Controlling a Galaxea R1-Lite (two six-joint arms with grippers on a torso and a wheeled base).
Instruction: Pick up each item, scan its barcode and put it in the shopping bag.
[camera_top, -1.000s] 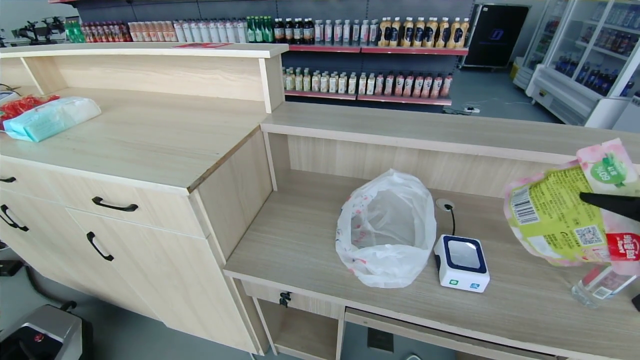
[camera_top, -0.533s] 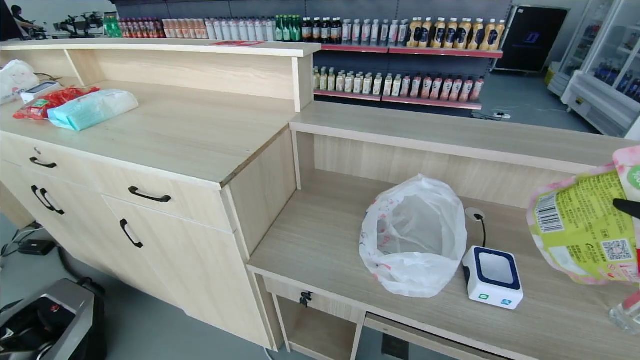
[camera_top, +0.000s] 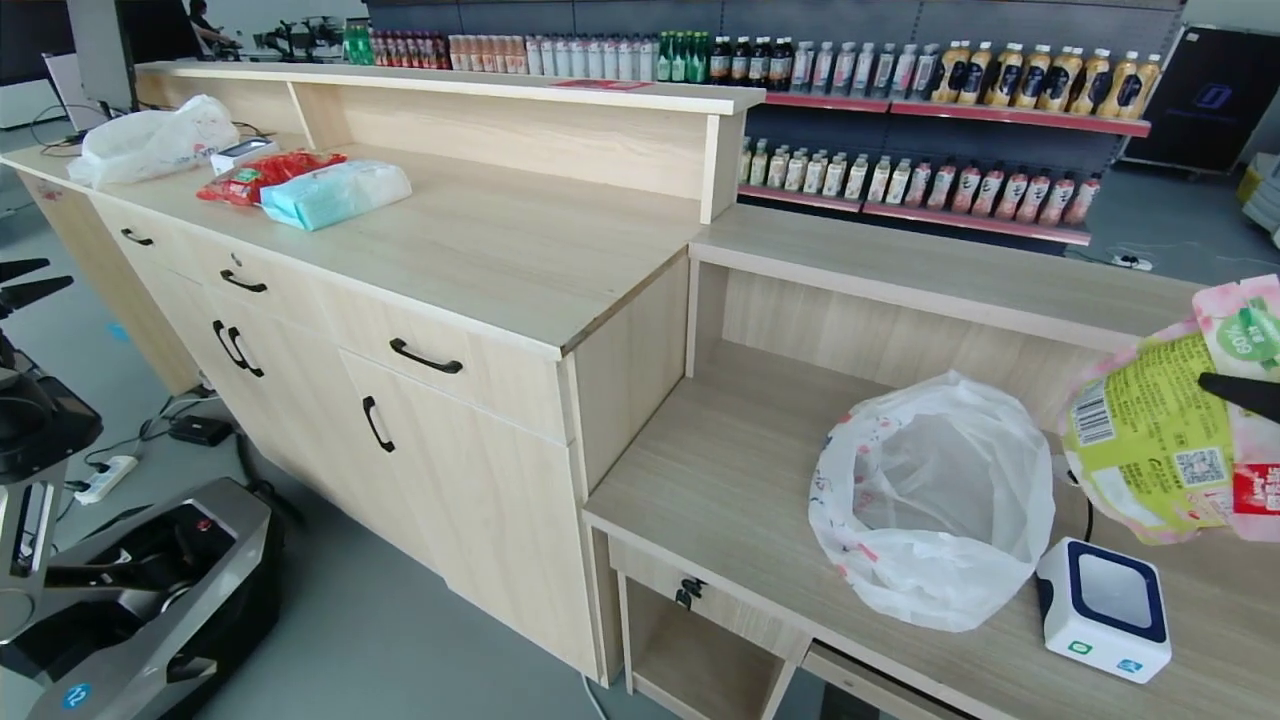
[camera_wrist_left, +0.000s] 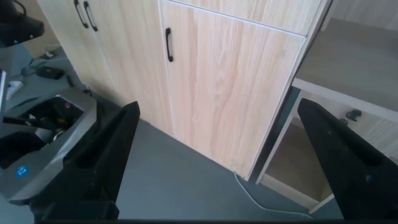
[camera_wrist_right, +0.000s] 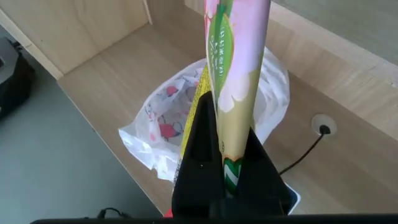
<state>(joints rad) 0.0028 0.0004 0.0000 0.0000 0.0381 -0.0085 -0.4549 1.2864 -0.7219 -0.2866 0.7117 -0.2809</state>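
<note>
Right claw (camera_wrist_right: 224, 134): we see it pinching the snack pouch (camera_top: 1150, 450), lifted off the desk.
Pouch: it hangs just above the barcode scanner (camera_top: 1105, 608), beside the open shopping bag (camera_top: 935, 500); its barcode (camera_top: 1093, 416) faces sideways.
Left claw (camera_wrist_left: 224, 162): spread, empty, low beside the cabinets.
Change: our head camera has swung left, so bag and scanner only seem shifted; the pouch itself has closed on the scanner.
Meaning: we judge putting the pouch in the bag is next.
</note>
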